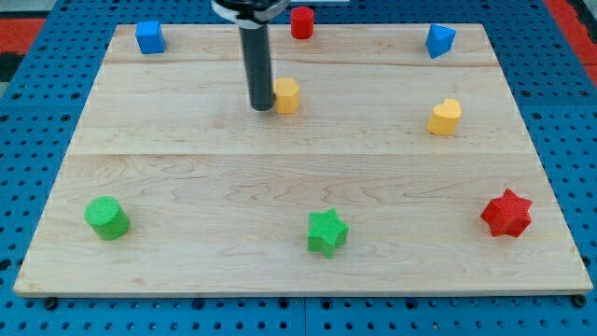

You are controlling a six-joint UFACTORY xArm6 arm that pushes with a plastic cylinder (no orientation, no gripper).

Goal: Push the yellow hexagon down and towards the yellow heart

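Note:
The yellow hexagon (287, 94) sits on the wooden board in the upper middle of the view. The yellow heart (445, 118) lies to its right and slightly lower. My tip (261, 108) stands right against the hexagon's left side, touching or nearly touching it. The dark rod rises from there to the view's top edge.
A blue cube (149, 37) is at the top left, a red cylinder (301, 21) at the top middle, a blue triangular block (439, 40) at the top right. A green cylinder (106, 217), a green star (326, 231) and a red star (506, 214) lie along the bottom.

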